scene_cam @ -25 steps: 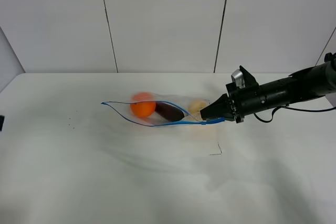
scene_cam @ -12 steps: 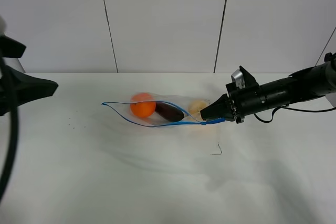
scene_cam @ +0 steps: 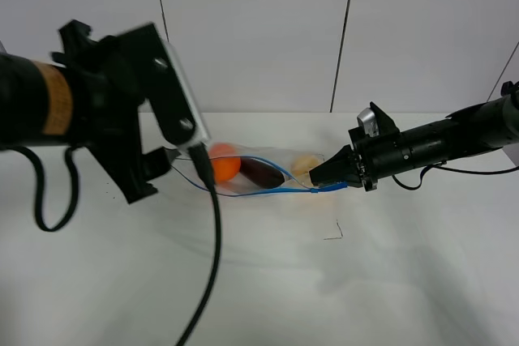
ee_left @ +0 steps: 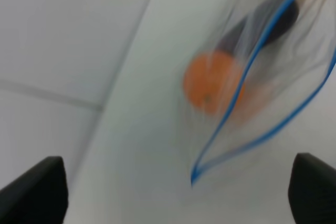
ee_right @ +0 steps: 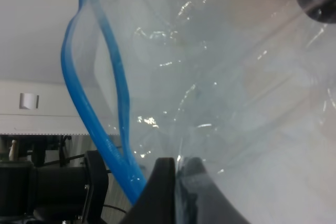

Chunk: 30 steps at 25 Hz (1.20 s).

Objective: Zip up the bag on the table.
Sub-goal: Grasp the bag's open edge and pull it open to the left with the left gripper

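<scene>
The clear bag (scene_cam: 251, 172) lies on the white table (scene_cam: 259, 281), its blue zipper strip (scene_cam: 268, 190) gaping open. An orange ball (scene_cam: 225, 167), a dark purple item (scene_cam: 261, 172) and a yellow item (scene_cam: 304, 164) are inside. My right gripper (scene_cam: 318, 177) is shut on the bag's right end by the zipper; the right wrist view shows its fingers (ee_right: 167, 182) pinching the plastic beside the blue strip (ee_right: 100, 114). My left gripper (scene_cam: 165, 166) hovers over the bag's left tip. In the left wrist view it (ee_left: 176, 190) is open above the bag's corner (ee_left: 195, 174), with the orange ball (ee_left: 212, 81) beyond.
A small dark mark (scene_cam: 334, 232) lies on the table in front of the bag. A white panelled wall (scene_cam: 259, 30) stands behind the table. The left arm's cable (scene_cam: 212, 257) hangs over the table's front left.
My left arm has swung in from the left edge, so its gripper now hangs over the bag's left tip. The right gripper and the bag have not moved.
</scene>
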### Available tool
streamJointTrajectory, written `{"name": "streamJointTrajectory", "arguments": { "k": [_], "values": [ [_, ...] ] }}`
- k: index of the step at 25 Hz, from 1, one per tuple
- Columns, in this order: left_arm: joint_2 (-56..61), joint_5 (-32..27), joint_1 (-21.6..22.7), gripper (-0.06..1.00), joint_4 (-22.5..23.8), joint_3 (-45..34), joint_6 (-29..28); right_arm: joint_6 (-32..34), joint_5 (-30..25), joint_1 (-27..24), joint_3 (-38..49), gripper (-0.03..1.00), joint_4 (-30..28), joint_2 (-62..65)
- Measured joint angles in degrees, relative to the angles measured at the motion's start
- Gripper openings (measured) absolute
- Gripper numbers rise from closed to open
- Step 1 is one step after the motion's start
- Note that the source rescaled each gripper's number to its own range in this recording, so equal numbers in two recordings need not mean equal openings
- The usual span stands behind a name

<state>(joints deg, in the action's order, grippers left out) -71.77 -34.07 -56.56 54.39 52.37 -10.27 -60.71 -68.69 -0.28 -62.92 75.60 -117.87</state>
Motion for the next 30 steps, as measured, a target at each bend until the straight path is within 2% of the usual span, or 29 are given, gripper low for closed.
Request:
{"name": "streamJointTrajectory", "arguments": {
  "k": [4, 7, 8, 10, 13, 16, 22, 30],
  "values": [
    [-10.6, -5.2, -11.3, 0.86, 20.9, 0.0, -18.8, 0.2, 0.0, 0.0, 0.0, 0.0, 0.0, 0.0],
    [-19.7, -10.3, -16.7, 0.86, 34.6, 0.0, -31.0, 0.4, -0.1, 0.0, 0.0, 0.0, 0.0, 0.0],
    [-22.0, -11.8, -18.0, 0.86, 38.6, 0.0, -33.8, 0.6, -0.1, 0.0, 0.0, 0.0, 0.0, 0.0],
    [-26.7, -12.9, -19.8, 0.86, 42.7, 0.5, -39.6, 1.1, -0.1, 0.0, 0.0, 0.0, 0.1, 0.0],
    [-31.9, -12.9, -20.7, 0.86, 44.3, 2.1, -44.2, 1.6, -0.1, 0.0, 0.0, 0.0, 0.8, 0.0],
    [-35.7, -13.1, -20.8, 0.86, 44.6, 4.8, -45.7, 1.7, -0.1, 0.0, 0.0, 0.0, 1.3, 0.0],
    [-41.4, -13.2, -20.4, 0.82, 45.1, 11.8, -46.1, 2.1, -0.1, 0.0, 0.0, 0.0, 1.5, 0.1],
    [-44.8, -12.6, -16.2, 0.81, 45.1, 13.9, -46.1, 2.7, -0.1, 0.0, 0.0, 0.0, 1.5, 0.1]
  ]
}}
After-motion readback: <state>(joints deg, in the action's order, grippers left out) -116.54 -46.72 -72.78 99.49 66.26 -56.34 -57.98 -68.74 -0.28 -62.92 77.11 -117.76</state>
